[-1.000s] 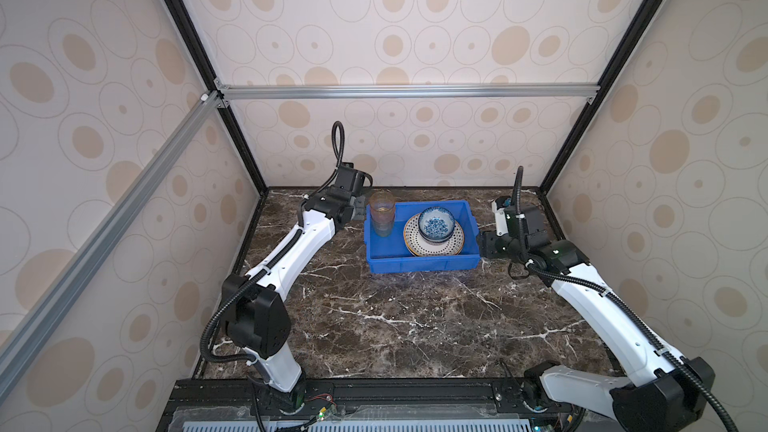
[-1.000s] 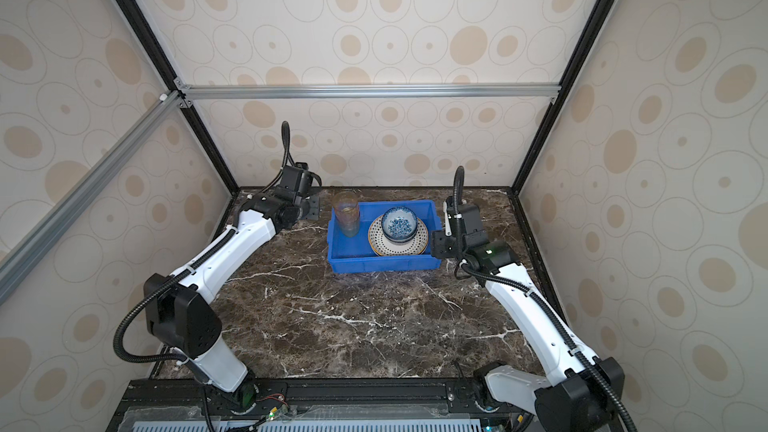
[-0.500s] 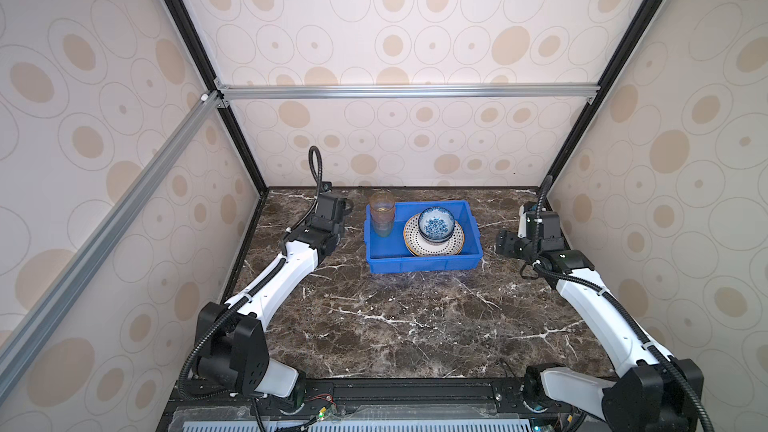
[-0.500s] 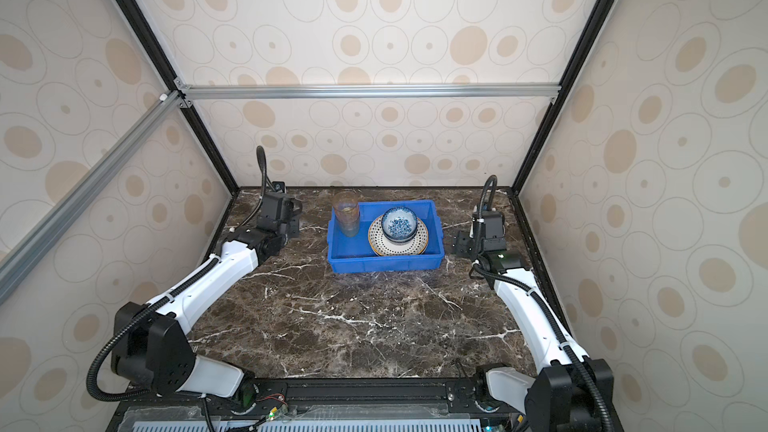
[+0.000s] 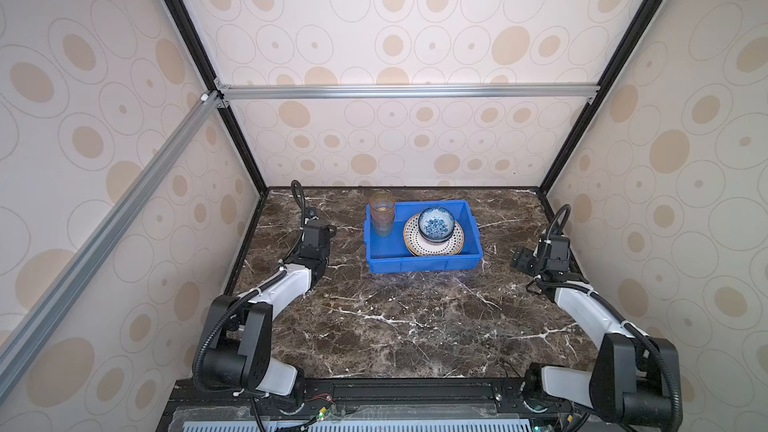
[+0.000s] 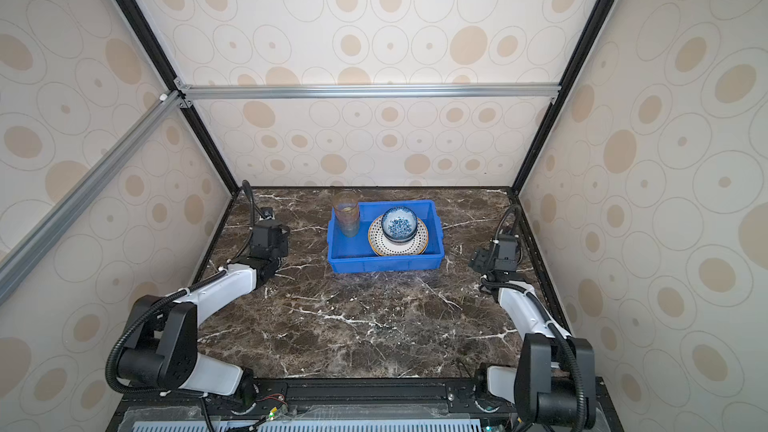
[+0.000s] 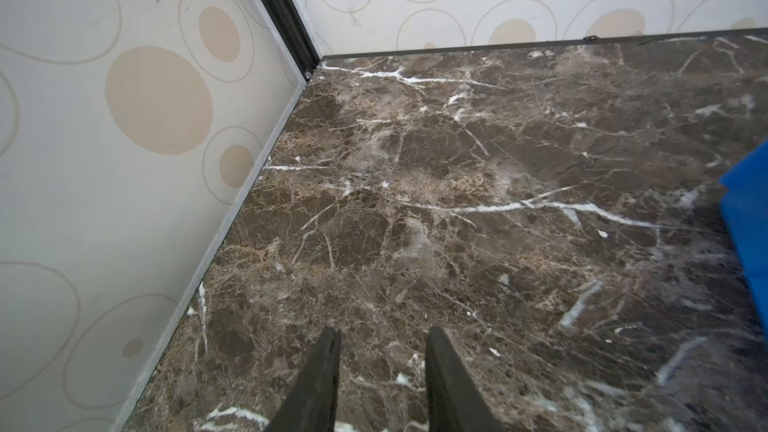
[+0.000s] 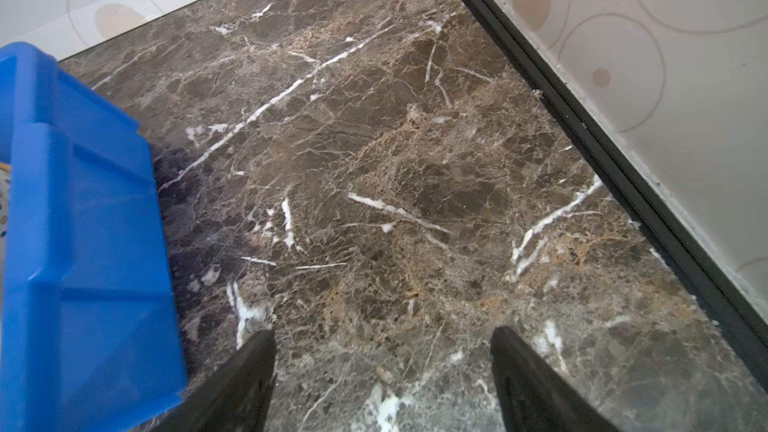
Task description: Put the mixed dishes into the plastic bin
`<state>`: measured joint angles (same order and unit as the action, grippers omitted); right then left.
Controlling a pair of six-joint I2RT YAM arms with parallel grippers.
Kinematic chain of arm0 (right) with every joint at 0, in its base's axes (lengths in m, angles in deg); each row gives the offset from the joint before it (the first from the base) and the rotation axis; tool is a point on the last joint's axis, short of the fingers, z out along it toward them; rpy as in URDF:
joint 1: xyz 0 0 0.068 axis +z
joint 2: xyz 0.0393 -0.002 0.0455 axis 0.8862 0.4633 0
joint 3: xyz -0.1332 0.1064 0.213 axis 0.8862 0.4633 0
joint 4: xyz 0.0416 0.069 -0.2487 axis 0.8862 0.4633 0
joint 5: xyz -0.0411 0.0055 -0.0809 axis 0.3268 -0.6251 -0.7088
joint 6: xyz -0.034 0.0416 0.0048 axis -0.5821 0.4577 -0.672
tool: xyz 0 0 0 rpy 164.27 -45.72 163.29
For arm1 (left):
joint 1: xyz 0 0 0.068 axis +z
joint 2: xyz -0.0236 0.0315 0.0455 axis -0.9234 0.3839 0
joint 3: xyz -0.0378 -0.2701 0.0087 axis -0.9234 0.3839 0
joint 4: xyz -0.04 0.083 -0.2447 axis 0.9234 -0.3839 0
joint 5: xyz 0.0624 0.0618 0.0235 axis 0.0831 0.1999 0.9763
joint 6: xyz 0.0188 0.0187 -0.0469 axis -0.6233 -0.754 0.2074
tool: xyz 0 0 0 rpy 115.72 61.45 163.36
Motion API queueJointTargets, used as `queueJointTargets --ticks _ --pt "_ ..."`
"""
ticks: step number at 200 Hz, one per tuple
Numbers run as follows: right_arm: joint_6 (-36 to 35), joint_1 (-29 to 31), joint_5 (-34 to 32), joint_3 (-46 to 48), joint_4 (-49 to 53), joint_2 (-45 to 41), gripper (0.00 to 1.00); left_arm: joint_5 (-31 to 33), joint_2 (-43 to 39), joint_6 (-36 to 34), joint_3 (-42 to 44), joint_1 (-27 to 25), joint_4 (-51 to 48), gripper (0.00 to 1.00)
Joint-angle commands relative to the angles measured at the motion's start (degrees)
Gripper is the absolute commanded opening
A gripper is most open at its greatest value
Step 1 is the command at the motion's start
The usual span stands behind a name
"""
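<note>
Now, starting at the left, we see that the left gripper (image 7: 382, 332) has pulled back from the amber tumbler (image 5: 382, 214) it was beside a second ago. It hangs over bare marble tabletop (image 5: 415, 317) near the left enclosure wall (image 7: 124, 160), its jaws slightly parted with nothing between them. The blue bin (image 5: 424, 264) lies well apart to its right, and only a corner of it shows at the edge of the left wrist view. Within the bin nothing has shifted. The tumbler stands upright in the far left corner, and the dotted yellow-rimmed plate (image 5: 432, 248) lies on the right part of the floor with the blue-white bowl (image 5: 435, 223) sitting on it. At the right, the right gripper (image 8: 383, 332) has likewise withdrawn from the bin's right side toward the right enclosure wall (image 8: 685, 118). Its jaws are spread wide and empty, with the bin's outer wall off to its left, not touching.
</note>
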<state>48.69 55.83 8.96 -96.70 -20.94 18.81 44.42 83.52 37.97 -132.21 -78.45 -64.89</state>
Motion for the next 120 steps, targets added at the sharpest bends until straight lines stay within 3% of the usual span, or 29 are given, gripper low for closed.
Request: queueJointTargets --ticks 1,83,120 --pt "-0.24 -0.41 -0.62 1.43 -5.89 1.28 0.84 1.55 1.46 -1.86 1.22 1.00 8.37 0.36" --pt "-3.51 -0.52 -0.95 3.76 -15.63 6.92 0.84 0.47 2.93 -3.66 12.39 2.58 28.51 0.48" --pt "-4.31 -0.55 -0.34 5.39 -19.88 8.08 0.84 -1.12 3.09 -7.92 17.90 3.01 39.66 0.50"
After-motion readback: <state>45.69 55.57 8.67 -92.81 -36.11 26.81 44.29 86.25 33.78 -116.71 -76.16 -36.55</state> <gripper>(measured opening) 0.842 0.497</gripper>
